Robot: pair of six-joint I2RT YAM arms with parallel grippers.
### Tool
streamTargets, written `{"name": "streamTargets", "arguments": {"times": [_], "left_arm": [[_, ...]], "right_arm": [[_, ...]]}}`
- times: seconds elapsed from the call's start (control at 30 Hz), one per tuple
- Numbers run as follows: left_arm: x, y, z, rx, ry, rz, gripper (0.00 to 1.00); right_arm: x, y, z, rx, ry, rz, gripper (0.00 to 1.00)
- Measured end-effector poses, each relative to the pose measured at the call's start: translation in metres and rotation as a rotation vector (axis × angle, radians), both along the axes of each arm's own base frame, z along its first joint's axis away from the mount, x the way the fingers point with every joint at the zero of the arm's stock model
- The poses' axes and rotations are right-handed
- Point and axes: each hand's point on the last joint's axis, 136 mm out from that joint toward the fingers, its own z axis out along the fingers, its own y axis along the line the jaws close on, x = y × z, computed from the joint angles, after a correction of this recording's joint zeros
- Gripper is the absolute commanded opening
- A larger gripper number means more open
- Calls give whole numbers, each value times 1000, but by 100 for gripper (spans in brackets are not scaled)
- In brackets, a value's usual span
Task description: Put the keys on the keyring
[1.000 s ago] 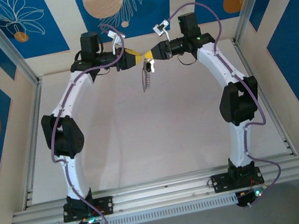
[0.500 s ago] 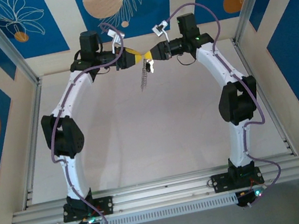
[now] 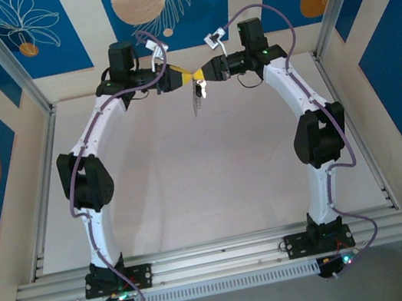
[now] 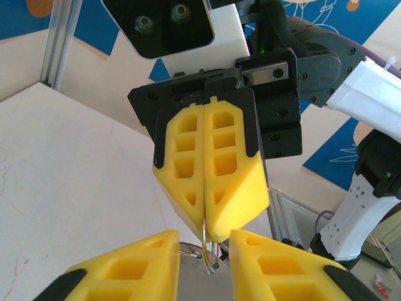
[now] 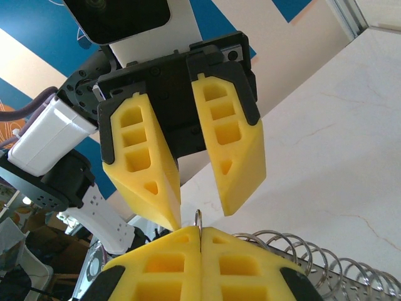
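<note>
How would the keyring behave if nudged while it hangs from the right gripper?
It would probably swing freely: the keyring dangles loose below the shut right gripper. It looks thin and light, so it may slip between the yellow fingers.

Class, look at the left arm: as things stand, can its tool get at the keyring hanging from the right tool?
Probably yes. The left tool is open, its fingers either side of the wire poking from the shut right tool, where the keyring hangs. Nothing sits between them.
</note>
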Motion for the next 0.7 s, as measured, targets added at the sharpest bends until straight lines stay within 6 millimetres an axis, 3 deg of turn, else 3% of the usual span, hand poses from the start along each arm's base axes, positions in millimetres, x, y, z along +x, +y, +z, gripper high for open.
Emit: {"name": "streamTargets", "arguments": {"times": [0.57, 0.7], "left_arm": [[-5, -4, 0, -3, 8, -23, 2], [-6, -4, -1, -2, 10, -24, 1]], "right_arm": [[-3, 2, 1, 8, 1, 16, 0], [-3, 2, 1, 8, 2, 16, 0]]}}
